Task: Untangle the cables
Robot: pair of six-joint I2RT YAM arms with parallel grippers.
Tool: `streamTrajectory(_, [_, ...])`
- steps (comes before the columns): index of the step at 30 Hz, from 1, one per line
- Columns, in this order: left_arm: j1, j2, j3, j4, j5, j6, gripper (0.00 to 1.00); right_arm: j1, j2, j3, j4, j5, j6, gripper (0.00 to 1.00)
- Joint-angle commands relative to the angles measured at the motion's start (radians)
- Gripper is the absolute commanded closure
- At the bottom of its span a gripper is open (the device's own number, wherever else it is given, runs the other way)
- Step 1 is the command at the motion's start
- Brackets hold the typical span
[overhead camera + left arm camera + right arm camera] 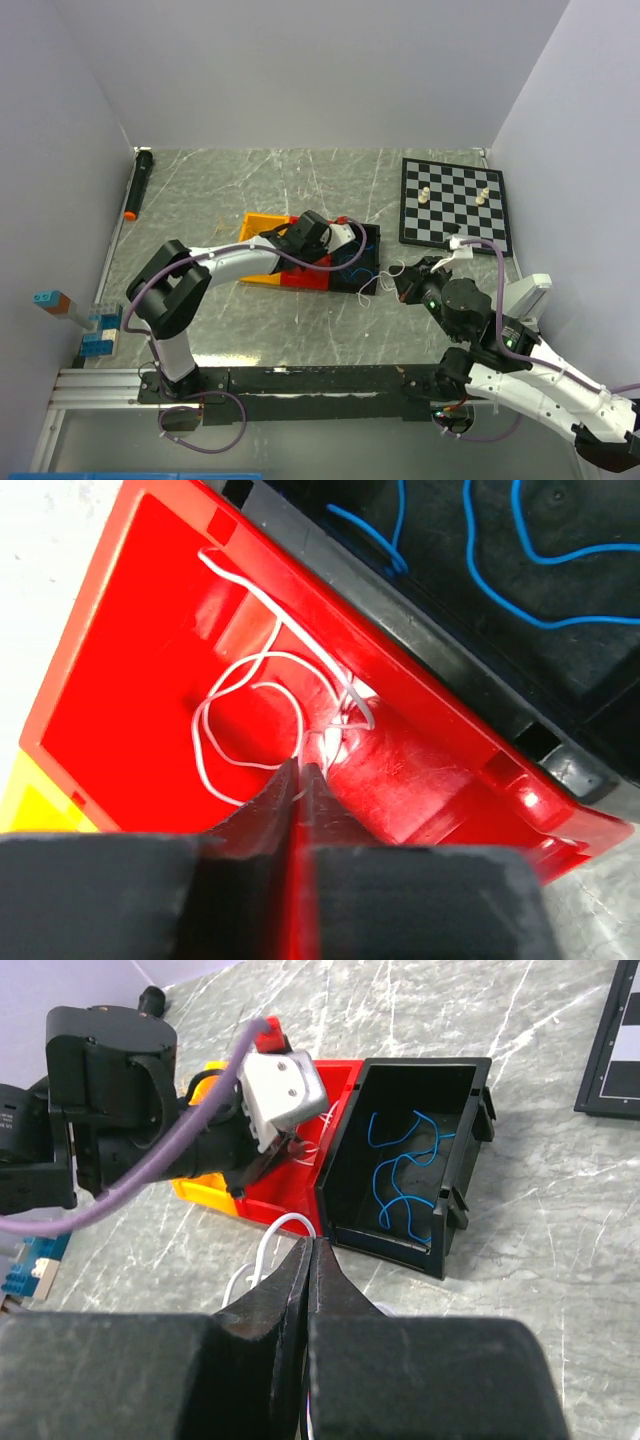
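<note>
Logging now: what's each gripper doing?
Left gripper: opening, releasing the white cable in the red bin.
Right gripper: closed, holding the white loop.

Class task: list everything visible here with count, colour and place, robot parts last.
Table: one, grey marbled, underneath.
Chessboard: one, black-and-white, far right.
Chess pieces: two, pale, on chessboard.
Stick: one, black, orange tip, far left.
Toy blocks: few, mostly blue, left edge.
Yellow bin: one, yellow, row's left end.
Red bin: one, red, row's middle.
Black bin: one, black, row's right end.
Blue cable: one, blue, inside black bin.
White cable in red bin: one, white, being released by left gripper.
White cable in air: one, white, hanging from right gripper.
Arms: two, white and black, near edge.
Left gripper: one, black, slightly open, inside red bin.
Right gripper: one, black, shut, over table.
</note>
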Motion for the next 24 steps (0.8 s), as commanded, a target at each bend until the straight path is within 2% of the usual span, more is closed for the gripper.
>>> streamTrajectory(1, [0.038, -0.056, 0.055, -0.012, 0.123, -0.084, 0.45, -0.029, 0.023, 0.01, 0.043, -0.055, -0.015, 1.0])
streamTrajectory(2, [0.054, -0.077, 0.062, -0.023, 0.16, -0.107, 0.27, -0.034, 0.029, 0.008, 0.048, -0.064, -0.015, 1.0])
streamTrajectory(3, [0.064, -0.096, 0.073, -0.039, 0.197, -0.12, 0.17, -0.037, 0.039, 0.008, 0.054, -0.071, -0.015, 1.0])
streamTrajectory(4, [0.071, -0.116, 0.087, -0.058, 0.221, -0.132, 0.09, -0.038, 0.046, 0.007, 0.059, -0.078, -0.013, 1.0])
streamTrajectory(6, [0.091, -0.152, 0.121, -0.092, 0.28, -0.154, 0.03, -0.042, 0.066, 0.004, 0.071, -0.091, -0.009, 1.0])
streamTrajectory(8, [0.114, -0.174, 0.164, -0.125, 0.327, -0.174, 0.03, -0.043, 0.094, 0.008, 0.088, -0.104, -0.016, 1.0])
streamTrajectory(11, [0.167, -0.18, 0.298, -0.257, 0.486, -0.134, 0.03, -0.045, 0.146, 0.023, 0.125, -0.114, -0.042, 1.0])
streamTrajectory(13, [0.236, -0.154, 0.445, -0.378, 0.58, -0.115, 0.03, -0.046, 0.204, 0.052, 0.146, -0.119, -0.076, 1.0])
streamTrajectory(16, [0.366, -0.076, 0.711, -0.564, 0.68, -0.176, 0.03, -0.063, 0.336, 0.102, 0.206, -0.148, -0.124, 1.0])
streamTrajectory(18, [0.443, -0.059, 0.815, -0.63, 0.709, -0.19, 0.03, -0.086, 0.429, 0.147, 0.25, -0.174, -0.151, 1.0])
streamTrajectory(19, [0.466, -0.073, 0.826, -0.623, 0.696, -0.198, 0.03, -0.098, 0.477, 0.172, 0.266, -0.185, -0.168, 1.0])
streamTrajectory(24, [0.525, -0.22, 0.698, -0.553, 0.538, -0.213, 0.03, -0.124, 0.707, 0.284, 0.378, -0.194, -0.245, 1.0])
